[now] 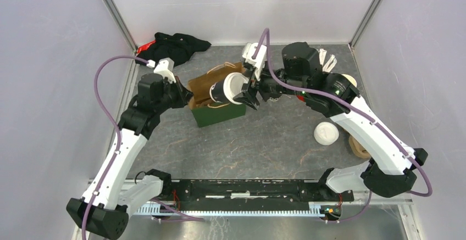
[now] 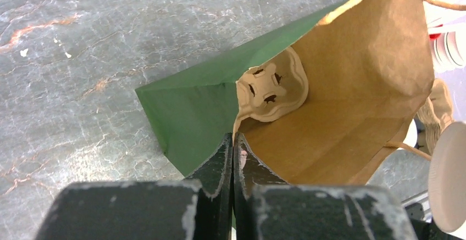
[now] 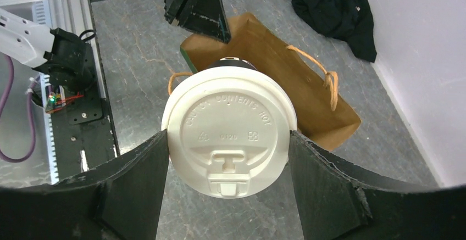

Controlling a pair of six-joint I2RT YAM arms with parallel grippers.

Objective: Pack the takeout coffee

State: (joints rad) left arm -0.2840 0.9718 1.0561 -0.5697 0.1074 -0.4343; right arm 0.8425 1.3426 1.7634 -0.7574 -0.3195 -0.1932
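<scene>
A dark paper coffee cup (image 1: 221,91) with a white lid (image 3: 228,133) lies tilted on its side in my right gripper (image 1: 243,93). The jaws are shut on the rim of the lid, and the cup's base points into the mouth of the paper bag (image 1: 220,113). The bag is green outside and brown inside (image 3: 308,97). My left gripper (image 2: 233,141) is shut on the bag's left rim (image 2: 198,102) and holds the mouth open. A pulp cup carrier (image 2: 272,86) sits deep in the bag. The second capped cup is out of view.
A loose white lid (image 1: 326,134) lies on the table to the right, with a brown cup carrier stack (image 1: 360,145) beside it under the right arm. A black cloth (image 1: 177,45) lies at the back left corner. The bag's rope handle (image 3: 324,78) hangs at its far side.
</scene>
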